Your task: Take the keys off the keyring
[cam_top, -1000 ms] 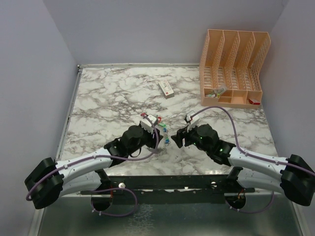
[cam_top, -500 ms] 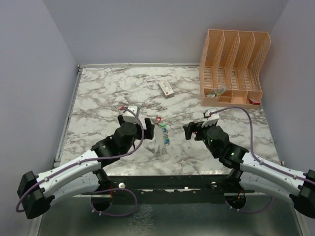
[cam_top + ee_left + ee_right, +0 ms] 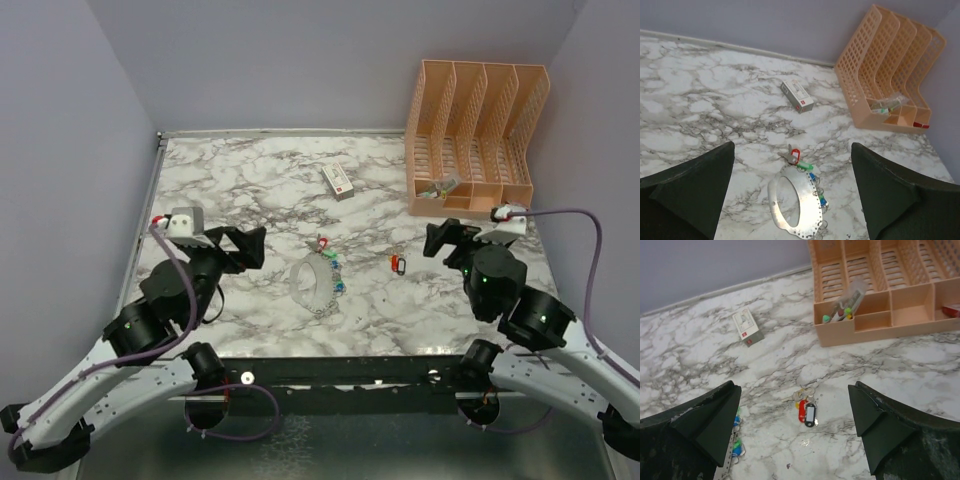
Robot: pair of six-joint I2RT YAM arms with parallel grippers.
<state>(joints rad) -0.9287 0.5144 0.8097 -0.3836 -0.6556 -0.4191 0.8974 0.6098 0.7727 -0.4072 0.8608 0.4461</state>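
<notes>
1. top view: the thin grey looped band keyring (image 3: 308, 285) sits on the white marble-pattern desk (image 3: 220, 190). small green and blue plastic-headed keys (image 3: 337, 275) line its right edge, and a red-headed key (image 3: 322, 241) touches its far end. a red and black key pair (image 3: 398, 263) lies apart, right of the keyring. the left claw (image 3: 258, 247) is left of the keyring and the right claw (image 3: 432, 240) right of it.
2. left wrist view: the claw gapes wide, holding nothing. a white rectangular cardboard box (image 3: 797, 96) lies beyond the keyring (image 3: 790, 210).
3. right wrist view: the claw is spread, empty. the key pair (image 3: 807, 412) lies ahead.
</notes>
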